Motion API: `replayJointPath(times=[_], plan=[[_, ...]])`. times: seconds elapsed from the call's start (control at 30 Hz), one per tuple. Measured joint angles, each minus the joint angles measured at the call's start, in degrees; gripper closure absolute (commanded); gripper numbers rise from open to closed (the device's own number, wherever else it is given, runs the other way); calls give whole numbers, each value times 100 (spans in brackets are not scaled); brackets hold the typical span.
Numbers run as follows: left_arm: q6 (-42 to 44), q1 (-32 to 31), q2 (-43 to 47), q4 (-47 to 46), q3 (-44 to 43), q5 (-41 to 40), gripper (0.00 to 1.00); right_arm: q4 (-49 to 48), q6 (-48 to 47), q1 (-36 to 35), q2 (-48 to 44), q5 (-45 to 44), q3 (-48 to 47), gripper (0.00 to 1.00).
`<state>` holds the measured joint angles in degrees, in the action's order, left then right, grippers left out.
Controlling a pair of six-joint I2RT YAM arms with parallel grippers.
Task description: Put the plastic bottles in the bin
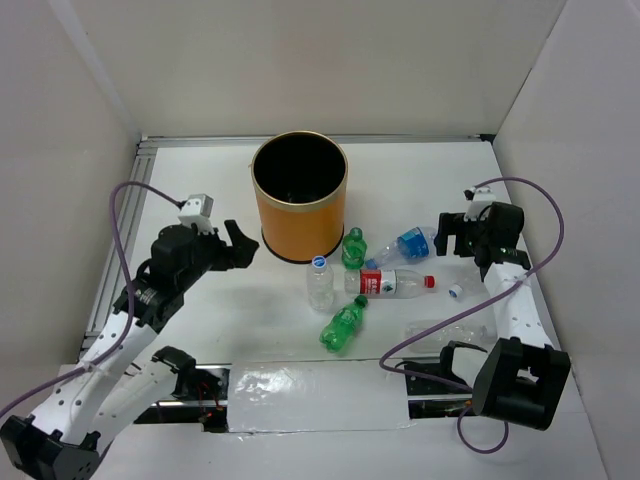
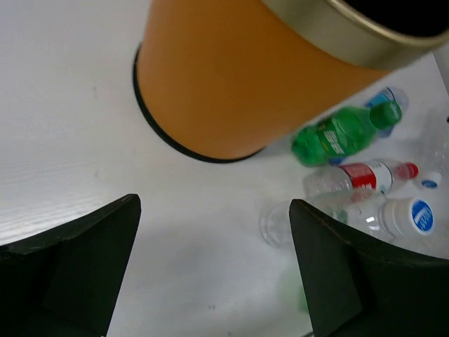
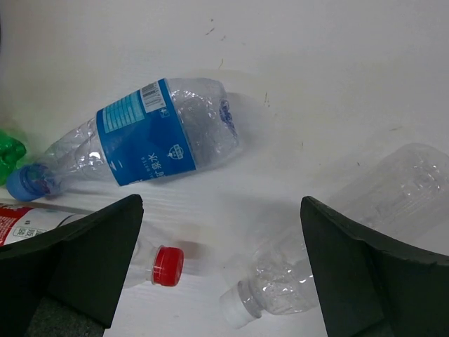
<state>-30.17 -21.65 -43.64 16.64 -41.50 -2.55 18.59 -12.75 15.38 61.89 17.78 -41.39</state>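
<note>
Top view: bin (image 1: 298, 225) upright on tabletop (image 1: 200, 175), mouth open to receive; plastic bottles (image 1: 385, 283) lying loose just right of it, awaiting pickup.
Left wrist: left tool (image 2: 212, 203) spread, empty, near bin wall; bottles beyond.
Right wrist: right tool (image 3: 221, 203) spread, empty, over blue-labelled bottle (image 3: 151, 140), probably the next pick.
</note>
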Motion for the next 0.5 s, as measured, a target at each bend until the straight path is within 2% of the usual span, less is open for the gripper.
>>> replayJointPath(times=[0.3, 0.37, 0.4, 0.47, 0.5], plan=[[-146, -1471, -175, 216, 66, -17, 0, 28, -33, 98, 70, 33, 20, 0], [-136, -1897, -192, 168, 66, -199, 3, 79, -175, 136, 122, 101, 20, 0], [-136, -2098, -197, 136, 66, -297, 11, 118, -245, 155, 142, 149, 20, 0], [-160, -2396, -212, 79, 66, -522, 30, 203, -417, 190, 157, 280, 20, 68], [-151, -2516, -229, 57, 66, -627, 40, 227, -463, 195, 157, 345, 20, 84]])
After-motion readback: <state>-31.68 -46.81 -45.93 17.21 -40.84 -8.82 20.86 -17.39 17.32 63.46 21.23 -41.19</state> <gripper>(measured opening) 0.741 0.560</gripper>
